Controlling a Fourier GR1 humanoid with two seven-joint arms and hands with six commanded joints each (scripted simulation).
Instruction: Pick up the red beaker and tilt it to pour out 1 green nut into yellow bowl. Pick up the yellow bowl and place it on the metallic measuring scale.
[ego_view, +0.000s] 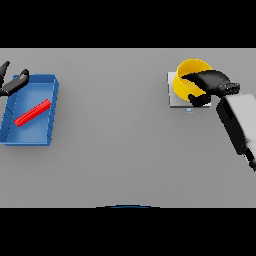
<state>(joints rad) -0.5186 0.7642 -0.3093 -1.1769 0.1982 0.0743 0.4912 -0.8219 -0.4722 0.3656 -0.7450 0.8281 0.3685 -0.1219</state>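
Blue plastic walled the tray (50, 115) at the left end of the grey bench (115, 150), and a red stick-like piece (32, 112) lay slanted inside it. At the tray's upper left corner the left robot hand (12, 84) hung with fingers spread, holding nothing. Far to the tray's right, the yellow bowl (187, 75) sat on the metallic scale (172, 97), the right robot hand (207, 82) curled round its rim.

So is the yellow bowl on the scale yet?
Yes: the yellow bowl sits on the scale, with the right hand on it.
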